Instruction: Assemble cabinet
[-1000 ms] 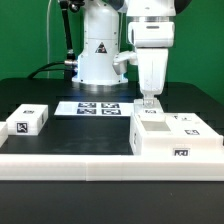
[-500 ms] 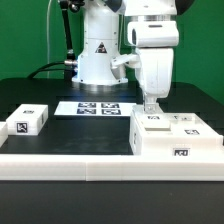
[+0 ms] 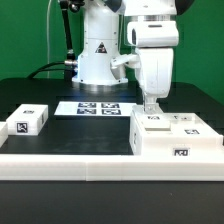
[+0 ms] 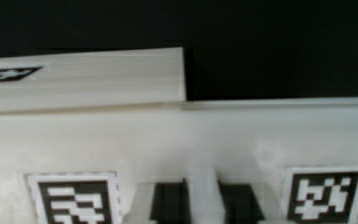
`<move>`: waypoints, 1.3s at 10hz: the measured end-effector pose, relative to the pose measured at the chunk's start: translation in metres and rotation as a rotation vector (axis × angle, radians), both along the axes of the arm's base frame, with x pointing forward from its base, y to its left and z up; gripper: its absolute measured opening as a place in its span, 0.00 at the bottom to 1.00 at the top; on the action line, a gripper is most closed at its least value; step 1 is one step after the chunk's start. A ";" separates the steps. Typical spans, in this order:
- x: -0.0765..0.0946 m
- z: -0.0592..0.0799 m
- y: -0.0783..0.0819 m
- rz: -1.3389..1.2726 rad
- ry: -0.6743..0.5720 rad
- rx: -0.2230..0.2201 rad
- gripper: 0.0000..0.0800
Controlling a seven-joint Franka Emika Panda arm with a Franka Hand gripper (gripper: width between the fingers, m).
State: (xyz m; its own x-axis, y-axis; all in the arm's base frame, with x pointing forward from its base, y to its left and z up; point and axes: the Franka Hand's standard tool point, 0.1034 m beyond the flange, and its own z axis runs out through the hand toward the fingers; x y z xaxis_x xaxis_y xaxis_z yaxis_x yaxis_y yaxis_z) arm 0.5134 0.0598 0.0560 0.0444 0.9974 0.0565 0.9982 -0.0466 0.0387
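Observation:
The cabinet point(image 3: 175, 135) is a large white box with small black-and-white tags. It lies at the front on the exterior view's right. My gripper point(image 3: 151, 108) points straight down onto its top rear corner, on the side nearer the exterior view's left. In the wrist view the cabinet point(image 4: 194, 130) fills most of the picture, with two tags beside the dark fingers point(image 4: 172, 200). My gripper point(image 4: 199, 200) has its fingers close together with a thin white strip of the cabinet between them.
A small white tagged block point(image 3: 28, 122) lies on the exterior view's left. The marker board point(image 3: 98, 107) lies flat behind the middle, in front of the arm's base point(image 3: 98, 55). A white ledge point(image 3: 90, 163) runs along the front. A white tagged surface point(image 4: 87, 75) lies beyond the cabinet.
The gripper and wrist shifted slightly toward the exterior view's right between one second and half a second ago. Nothing has moved since.

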 end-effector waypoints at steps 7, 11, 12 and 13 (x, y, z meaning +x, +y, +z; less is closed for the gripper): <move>0.054 0.002 -0.002 0.005 -0.033 0.015 0.09; 0.059 0.003 -0.002 0.007 -0.044 0.016 0.09; 0.059 0.003 -0.002 0.007 -0.045 0.016 0.09; 0.059 0.003 -0.002 0.007 -0.045 0.016 0.09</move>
